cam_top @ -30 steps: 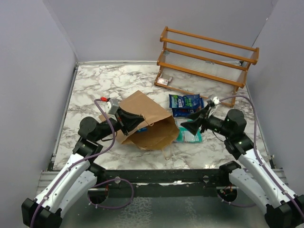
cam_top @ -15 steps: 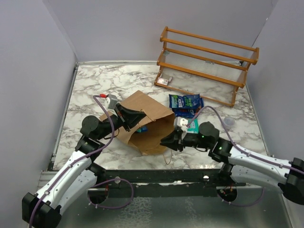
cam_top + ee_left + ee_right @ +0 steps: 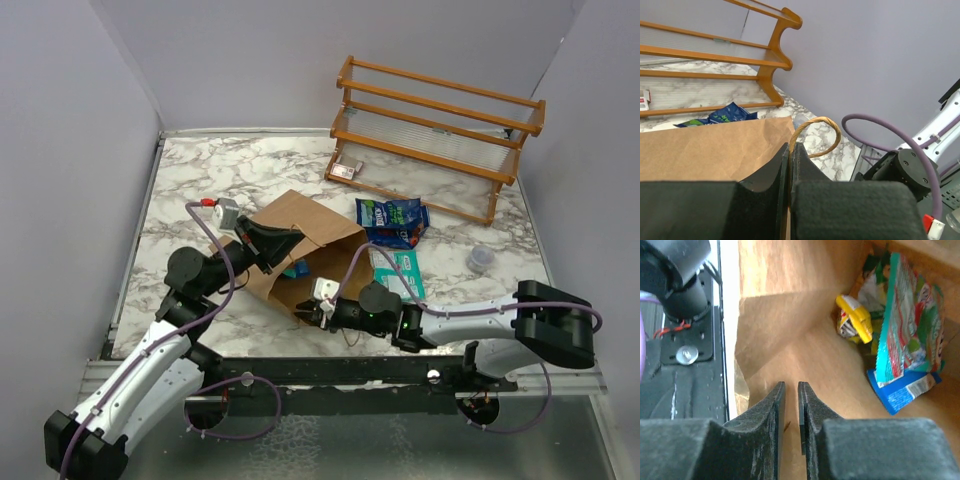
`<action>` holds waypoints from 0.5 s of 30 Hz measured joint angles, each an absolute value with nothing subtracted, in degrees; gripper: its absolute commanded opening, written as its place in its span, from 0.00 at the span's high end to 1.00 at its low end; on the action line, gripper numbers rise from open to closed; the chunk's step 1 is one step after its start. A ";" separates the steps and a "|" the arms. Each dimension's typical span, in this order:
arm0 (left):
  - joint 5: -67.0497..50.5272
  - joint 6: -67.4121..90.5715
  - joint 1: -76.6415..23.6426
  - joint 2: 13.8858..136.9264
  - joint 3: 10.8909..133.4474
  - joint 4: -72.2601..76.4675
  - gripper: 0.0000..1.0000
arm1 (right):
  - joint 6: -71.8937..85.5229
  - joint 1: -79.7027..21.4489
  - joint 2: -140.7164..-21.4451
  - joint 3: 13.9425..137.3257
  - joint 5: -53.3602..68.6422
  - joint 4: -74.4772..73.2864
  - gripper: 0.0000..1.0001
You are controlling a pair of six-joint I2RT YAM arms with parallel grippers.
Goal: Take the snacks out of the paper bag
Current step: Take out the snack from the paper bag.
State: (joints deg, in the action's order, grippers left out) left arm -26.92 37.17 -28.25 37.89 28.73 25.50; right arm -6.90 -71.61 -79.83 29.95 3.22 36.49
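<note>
The brown paper bag [image 3: 320, 240] lies on its side, mouth toward the front. My left gripper [image 3: 290, 243] is shut on its twisted loop handle [image 3: 817, 135], holding the mouth up; the jaws [image 3: 790, 146] pinch the handle. My right gripper [image 3: 303, 310] is inside the mouth, just above the bag's floor [image 3: 790, 340], empty, its jaws [image 3: 791, 385] a narrow gap apart. Deeper inside lie a yellow packet [image 3: 855, 317], a teal-green packet [image 3: 900, 325] and a blue packet [image 3: 902, 392]. Outside the bag lie a blue packet [image 3: 392, 220] and a teal packet [image 3: 400, 272].
A wooden rack [image 3: 440, 130] stands at the back right, with a small pale box [image 3: 347, 171] at its left foot. A clear cup [image 3: 481, 259] sits at the right. My right arm stretches low along the front edge toward the bag.
My right arm has swung left from beside the teal packet and reached into the bag's mouth. My left gripper has kept hold of the handle and lifted it slightly.
</note>
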 measured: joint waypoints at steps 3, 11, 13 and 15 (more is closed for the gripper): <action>-26.22 36.77 -28.25 37.65 28.93 25.34 1.00 | -7.01 -72.25 -80.55 30.02 1.15 40.14 0.71; -25.80 36.73 -28.25 37.12 29.52 25.08 1.00 | -11.64 -67.07 -86.85 31.38 -4.67 45.39 0.57; -25.50 36.67 -28.25 36.69 29.78 25.02 1.00 | -13.78 -65.76 -89.41 32.77 -5.34 45.54 0.52; -25.30 36.51 -28.25 36.49 30.46 24.91 1.00 | -15.81 -65.30 -91.72 34.37 -5.39 46.06 0.50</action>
